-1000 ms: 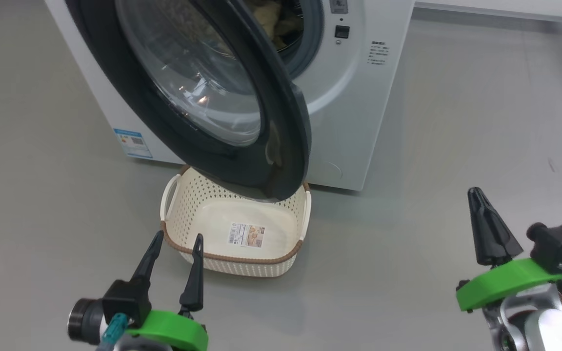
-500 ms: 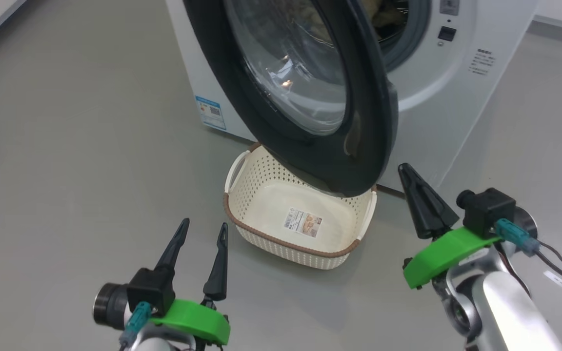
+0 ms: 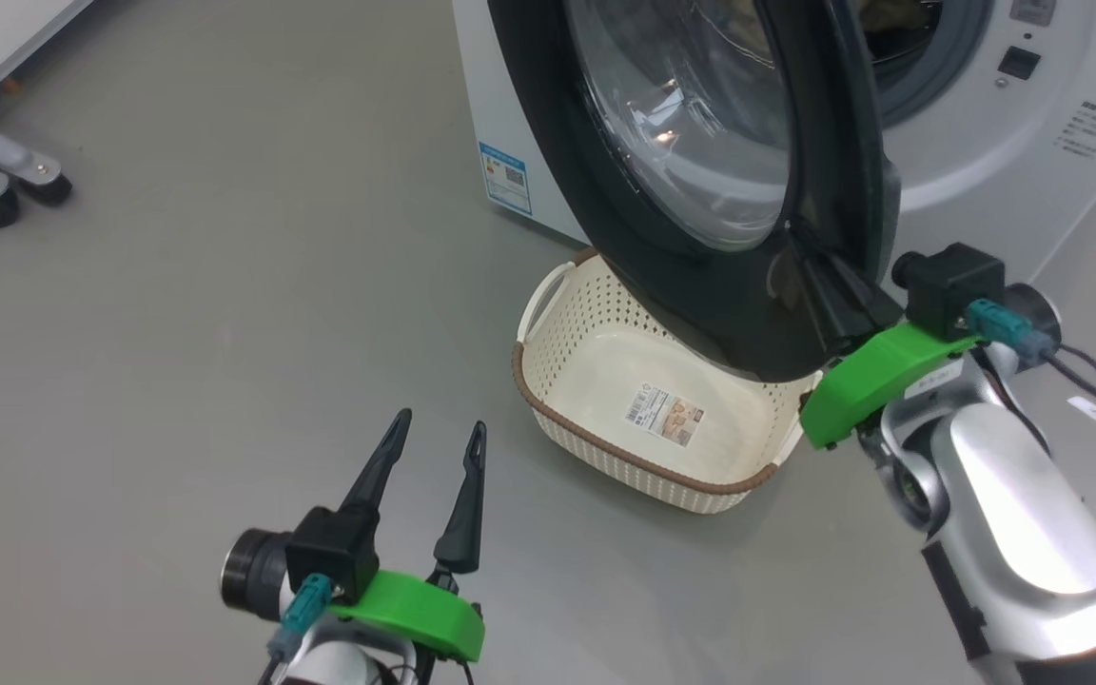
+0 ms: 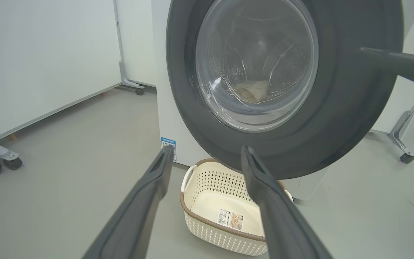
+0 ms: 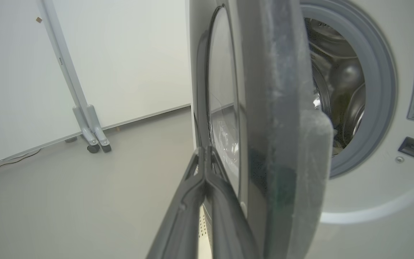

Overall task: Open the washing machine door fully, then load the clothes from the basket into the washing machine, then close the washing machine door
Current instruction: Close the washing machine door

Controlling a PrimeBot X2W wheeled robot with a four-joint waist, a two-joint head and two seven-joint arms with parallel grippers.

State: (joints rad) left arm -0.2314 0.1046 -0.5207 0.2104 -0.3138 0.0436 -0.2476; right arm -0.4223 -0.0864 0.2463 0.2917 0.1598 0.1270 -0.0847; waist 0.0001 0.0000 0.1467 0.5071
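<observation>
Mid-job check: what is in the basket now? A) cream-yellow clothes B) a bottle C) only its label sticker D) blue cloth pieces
C: the basket has a bare bottom with just its label sticker; the clothes show through the washing machine door.

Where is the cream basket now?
In the head view, right of centre, the cream perforated plastic basket with brown rim stands on the grey floor before the white washing machine, partly under its open black-rimmed round door.
</observation>
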